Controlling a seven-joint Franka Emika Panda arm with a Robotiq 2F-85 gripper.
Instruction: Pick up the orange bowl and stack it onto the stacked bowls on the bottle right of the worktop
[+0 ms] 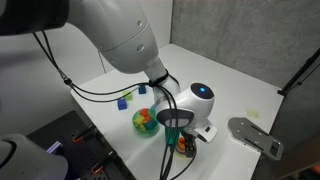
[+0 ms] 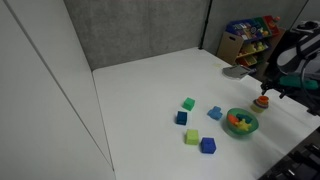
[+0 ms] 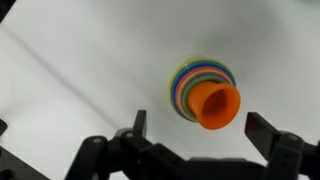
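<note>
- Gripper (image 3: 202,135) is hovering, fingers (image 3: 263,131) released, over the orange bowl (image 3: 217,105), which is sitting tilted atop the stacked bowls (image 3: 193,80) near a worktop (image 2: 150,90) edge.
- Teal bowl (image 2: 241,122) and cubes (image 2: 208,146) are lying beside.

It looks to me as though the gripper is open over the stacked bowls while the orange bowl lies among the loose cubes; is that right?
Not quite. The orange bowl does not lie among the loose cubes: the wrist view shows it resting on top of the stacked bowls. The rest holds: the gripper is open over the stack, fingers wide apart.
</note>
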